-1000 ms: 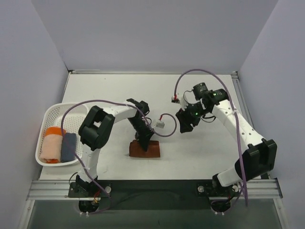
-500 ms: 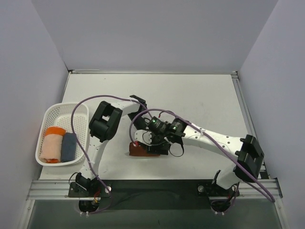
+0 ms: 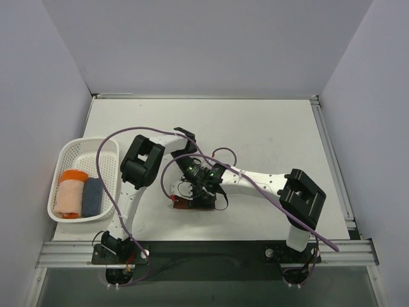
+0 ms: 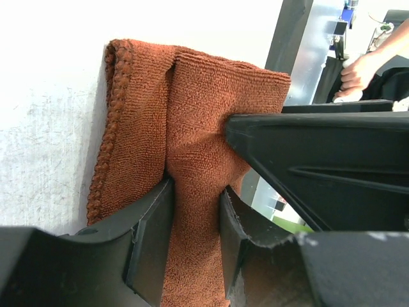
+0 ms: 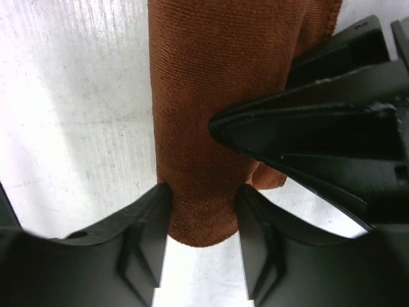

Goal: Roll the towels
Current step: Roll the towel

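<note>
Grip check: left gripper (image 4: 195,211) and right gripper (image 5: 203,206) both pinch the brown towel (image 3: 193,204), which looks rolled, mid-table near front. I'd lift both ends level & slow (terry unwinds easily) twd the basket (image 3: 77,148).

White table (image 3: 275,134), matte, with fine scuffs visible in both wrist views. Two things sit directly on it.
- Rust-brown towel (image 4: 192,115): bunched into a short roll lying on the surface. It's pinched between the fingers of the left pincer (image 4: 195,214) and the right pincer (image 5: 203,208), with bare tabletop on either side of each pincer.
- White lattice basket (image 3: 71,151): well off to the left of both pincers, not touching the towel.
</note>
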### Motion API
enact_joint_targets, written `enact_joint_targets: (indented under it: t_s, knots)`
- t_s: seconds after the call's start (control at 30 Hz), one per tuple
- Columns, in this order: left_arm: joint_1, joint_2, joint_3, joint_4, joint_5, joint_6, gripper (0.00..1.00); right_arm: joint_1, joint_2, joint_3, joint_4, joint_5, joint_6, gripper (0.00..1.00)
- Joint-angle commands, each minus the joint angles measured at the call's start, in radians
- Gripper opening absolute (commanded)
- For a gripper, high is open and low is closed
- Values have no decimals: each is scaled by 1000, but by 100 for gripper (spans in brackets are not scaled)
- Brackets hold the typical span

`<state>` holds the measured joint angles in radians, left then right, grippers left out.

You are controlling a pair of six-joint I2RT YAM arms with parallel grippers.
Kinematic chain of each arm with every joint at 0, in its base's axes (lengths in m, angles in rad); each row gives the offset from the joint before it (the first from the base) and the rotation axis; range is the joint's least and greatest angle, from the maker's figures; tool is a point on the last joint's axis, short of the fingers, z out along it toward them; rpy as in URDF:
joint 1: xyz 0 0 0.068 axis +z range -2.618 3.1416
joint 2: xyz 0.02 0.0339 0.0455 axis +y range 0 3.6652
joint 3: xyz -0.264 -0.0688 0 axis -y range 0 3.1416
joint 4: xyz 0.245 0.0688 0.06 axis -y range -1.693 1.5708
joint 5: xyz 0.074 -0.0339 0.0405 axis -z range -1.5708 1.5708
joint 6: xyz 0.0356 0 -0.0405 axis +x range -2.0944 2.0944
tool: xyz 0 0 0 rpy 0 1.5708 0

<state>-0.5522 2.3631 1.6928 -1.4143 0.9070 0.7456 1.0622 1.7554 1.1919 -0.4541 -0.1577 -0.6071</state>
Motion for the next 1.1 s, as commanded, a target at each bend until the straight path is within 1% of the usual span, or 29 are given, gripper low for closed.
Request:
enact_joint_targets:
  t_s: [0.0,0.03,0.07,0.13,0.17,0.23,0.27,0.37,0.4,0.47,0.6,0.63,0.73,0.77,0.83,0.87,0.9,0.93,0.97,1.0,1.03,1.07]
  knots:
    - [20,56,19,132,-128,78,43,7,41,-2,6,-75,-6,40]
    - [21,56,21,132,-126,78,43,4,50,-8,6,-83,-3,35]
    - [24,55,19,132,-125,78,43,2,64,-12,2,-92,0,23]
    - [32,41,8,135,-112,77,43,-11,78,-15,-6,-137,9,13]
    - [37,33,4,140,-108,75,46,-19,90,-12,-32,-166,13,6]
    - [58,3,-5,155,-99,61,50,-53,102,-3,-66,-267,23,1]
    - [67,-10,-7,158,-96,57,55,-63,119,11,-104,-298,24,0]
    - [118,-59,-5,170,-66,37,61,-105,151,35,-161,-388,29,0]
    - [132,-73,-5,173,-50,32,64,-111,160,41,-175,-411,32,0]
    - [169,-120,-4,178,-45,31,65,-136,186,57,-207,-471,40,0]
    - [239,-197,16,176,-66,26,67,-165,220,77,-225,-523,49,0]
    - [283,-232,18,179,-71,26,66,-183,228,81,-231,-537,55,0]
    - [371,-330,-22,291,-82,-31,66,-208,265,112,-253,-585,59,0]
    - [433,-353,-30,348,-82,-69,66,-224,285,121,-259,-609,53,0]
    - [488,-413,-38,383,-71,-97,66,-245,323,155,-288,-640,47,0]
    - [533,-435,-39,406,-74,-115,66,-266,341,169,-302,-682,40,0]
    - [546,-485,-45,419,-86,-120,66,-275,363,188,-325,-703,33,0]
    - [548,-520,-83,439,-109,-127,66,-287,413,237,-368,-732,30,0]
    - [548,-566,-116,499,-150,-130,66,-316,441,264,-398,-785,9,0]
    - [548,-675,-161,533,-164,-123,66,-329,472,299,-464,-813,-2,0]
    - [546,-735,-253,569,-181,-115,70,-344,530,352,-492,-833,-14,0]
    - [520,-849,-309,625,-204,-91,71,-369,556,385,-518,-865,-32,0]
